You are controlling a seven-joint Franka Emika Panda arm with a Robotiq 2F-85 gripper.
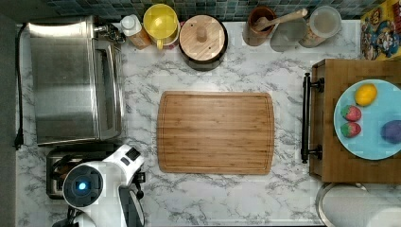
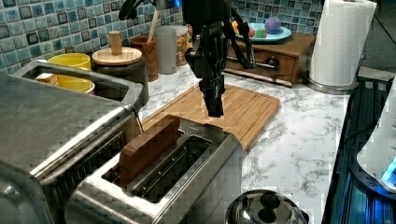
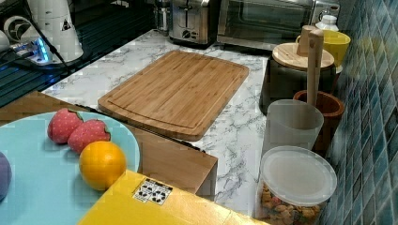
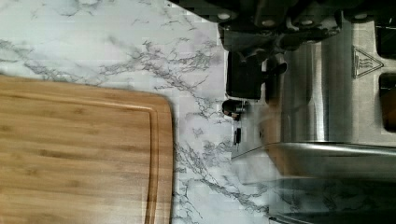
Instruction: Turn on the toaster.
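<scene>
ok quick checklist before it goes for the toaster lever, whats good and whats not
1. Toaster loaded: ok, a brown slice stands in one slot.
2. Hand near the lever end: ok, in the left view it hangs above the toaster's end facing the cutting board.
3. Lever in sight: ok, the wrist view shows the black lever just below the hand.
4. Contact with the lever: cannot tell.
5. Space beside the lever end: ok, bare marble counter lies between toaster and cutting board.
6. Toaster oven out of the way: ok, it sits beside the toaster, away from the lever end.
</scene>
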